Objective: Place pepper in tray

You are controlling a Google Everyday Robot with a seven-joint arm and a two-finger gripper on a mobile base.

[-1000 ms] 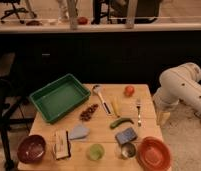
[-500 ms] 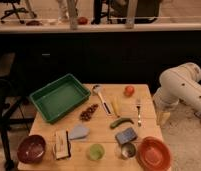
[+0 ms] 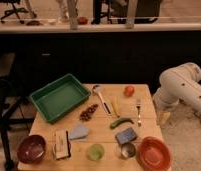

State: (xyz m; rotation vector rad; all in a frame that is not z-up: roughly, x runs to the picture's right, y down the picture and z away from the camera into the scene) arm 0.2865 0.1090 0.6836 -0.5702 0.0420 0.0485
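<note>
Pre-grasp stage, nothing picked up yet. The pepper (image 3: 121, 121) lies flat on the tabletop (image 3: 101, 131), right of centre, between the fork (image 3: 139, 111) and a dark reddish cluster (image 3: 88, 112), with the blue sponge (image 3: 126, 135) just beside it toward the front. The tray (image 3: 37, 92) sits at the back-left corner, holds nothing, and is well apart from the pepper. The white arm (image 3: 181, 87) is off the right edge of the tabletop. The end effector (image 3: 164, 118) hangs low by that edge, near the fork but not over any item; can't tell whether it is spread or pressed together. Judged step: approach to the pepper, task barely begun. The next move calls for swinging the end effector in over the tabletop to above the pepper, lining up across its slim curved body, then descending. Watch the fork and sponge close by, both easy to clip. After the grasp comes a long carry leftward over the spoon (image 3: 99, 92) and the cluster to the tray. The red tomato (image 3: 128, 90) and the orange bowl (image 3: 144, 161) are distractors; leave them alone.
</note>
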